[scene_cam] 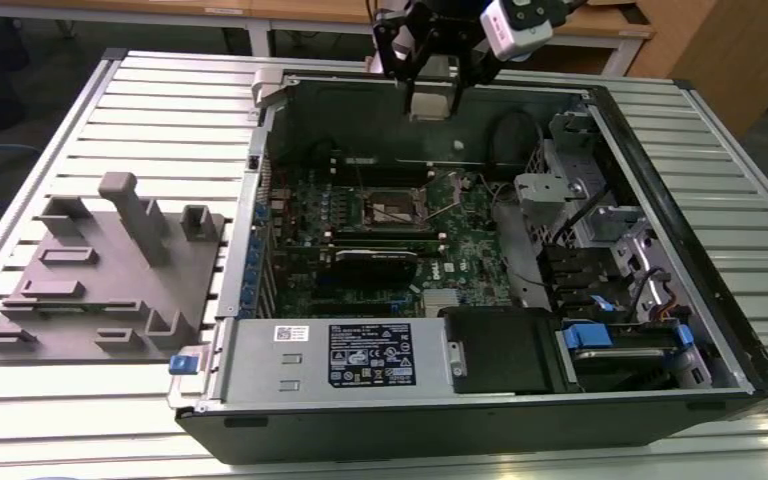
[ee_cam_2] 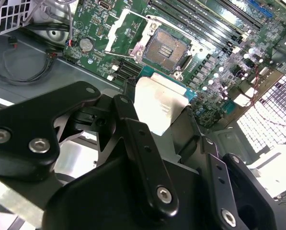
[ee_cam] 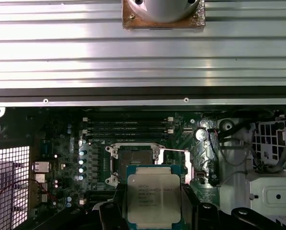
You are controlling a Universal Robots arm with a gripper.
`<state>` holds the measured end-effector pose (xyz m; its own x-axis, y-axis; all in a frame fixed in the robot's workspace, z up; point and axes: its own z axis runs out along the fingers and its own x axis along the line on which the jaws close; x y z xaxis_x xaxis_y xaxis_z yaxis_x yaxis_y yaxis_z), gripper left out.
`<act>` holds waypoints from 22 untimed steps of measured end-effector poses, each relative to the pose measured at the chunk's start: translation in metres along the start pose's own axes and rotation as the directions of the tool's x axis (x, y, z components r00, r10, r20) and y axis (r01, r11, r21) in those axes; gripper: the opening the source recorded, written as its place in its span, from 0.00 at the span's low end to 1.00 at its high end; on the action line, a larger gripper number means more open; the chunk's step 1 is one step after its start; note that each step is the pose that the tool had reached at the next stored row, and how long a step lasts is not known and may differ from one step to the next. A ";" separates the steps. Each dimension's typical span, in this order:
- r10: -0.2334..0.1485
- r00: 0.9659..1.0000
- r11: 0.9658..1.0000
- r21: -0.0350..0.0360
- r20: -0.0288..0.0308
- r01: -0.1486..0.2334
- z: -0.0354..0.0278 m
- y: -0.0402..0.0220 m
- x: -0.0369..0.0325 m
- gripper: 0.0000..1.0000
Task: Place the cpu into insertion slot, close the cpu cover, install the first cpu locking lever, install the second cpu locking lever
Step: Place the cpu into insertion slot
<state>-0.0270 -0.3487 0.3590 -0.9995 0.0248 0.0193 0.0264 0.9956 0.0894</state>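
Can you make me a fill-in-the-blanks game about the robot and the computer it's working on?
1. The gripper is holding a flat silver ___ between its fingers.
2. The square socket underneath is ___, with nothing in it yet.
3. The socket's metal cover is flipped ___.
4. The socket sits on a ___ board.
Missing words: chip, empty, open, green.
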 end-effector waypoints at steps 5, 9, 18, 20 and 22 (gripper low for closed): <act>0.000 1.000 1.000 0.000 0.000 0.000 0.0011 -0.0001 0.0000 0.54; 0.000 1.000 1.000 0.000 0.000 0.000 0.0013 -0.0001 0.0000 0.54; 0.000 1.000 1.000 0.000 0.000 0.000 0.0044 -0.0004 -0.0001 0.54; 0.000 1.000 1.000 0.000 0.000 0.000 0.0049 -0.0004 -0.0001 0.54; 0.000 1.000 1.000 0.000 0.000 0.000 0.0054 -0.0005 -0.0001 0.54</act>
<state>-0.0270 -0.3486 0.3537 -0.9995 0.0247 0.0192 0.0264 0.9957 0.0893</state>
